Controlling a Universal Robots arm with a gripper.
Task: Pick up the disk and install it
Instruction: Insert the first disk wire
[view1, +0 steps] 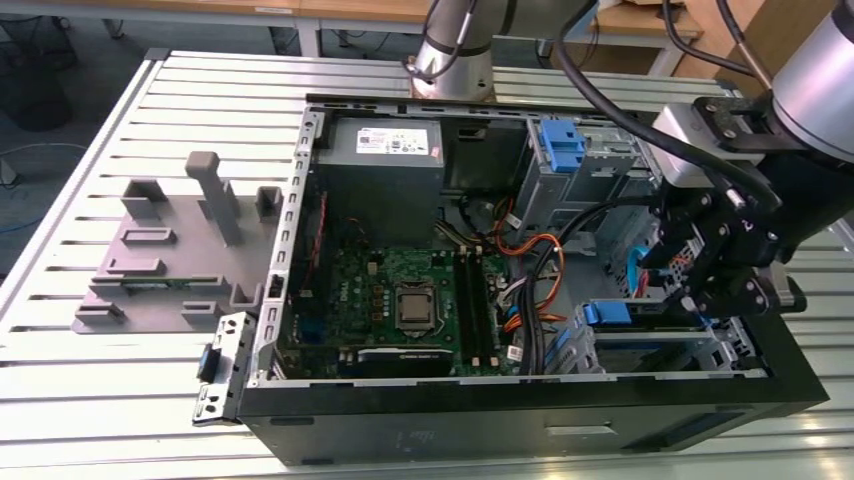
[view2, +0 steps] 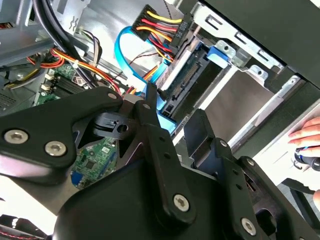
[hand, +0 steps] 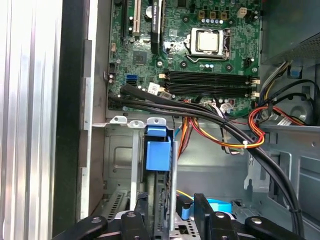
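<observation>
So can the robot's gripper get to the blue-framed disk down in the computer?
Probably yes. The gripper hangs right over the disk standing on edge in its metal bay, and the black cables run past farther off.

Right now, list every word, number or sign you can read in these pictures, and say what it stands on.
"NVIDIA QUADRO": on the black card in the computer.
White label on the power supply box: too small to read.
Print on the motherboard: too small to read.
White tag on a black cable: blurred.
</observation>
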